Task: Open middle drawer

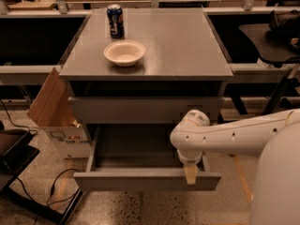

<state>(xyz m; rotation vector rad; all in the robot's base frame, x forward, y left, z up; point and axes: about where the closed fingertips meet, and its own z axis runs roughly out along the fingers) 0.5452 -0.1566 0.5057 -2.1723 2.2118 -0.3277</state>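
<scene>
The tool [191,173] hangs straight down from the white arm [234,137] and sits at the top edge of the front panel of the middle drawer [136,179], right of the panel's middle; whether it is spread or pressed together cannot be told. The drawer lies directly under and behind the tool, drawn far out of the cabinet, with its shallow grey tray open to view. It seems close to the end of its travel, so any further pull should be gentle and straight along the runners, toward the robot. Because the tool bears off-centre, a sideways drag could twist the tray in its slides. After that, the tool should lift clear upward rather than scrape along the panel. The panel's long axis runs left to right across the view, its flat face turned toward the robot, and the tray slides at right angles to that. Behind and above the tool is the upper drawer front [140,109], nearly closed. Higher and farther back, the surface [187,46] carries a bowl [124,52] and a can [115,20]. Far to the tool's left a cardboard box [51,107] leans by the cabinet.
</scene>
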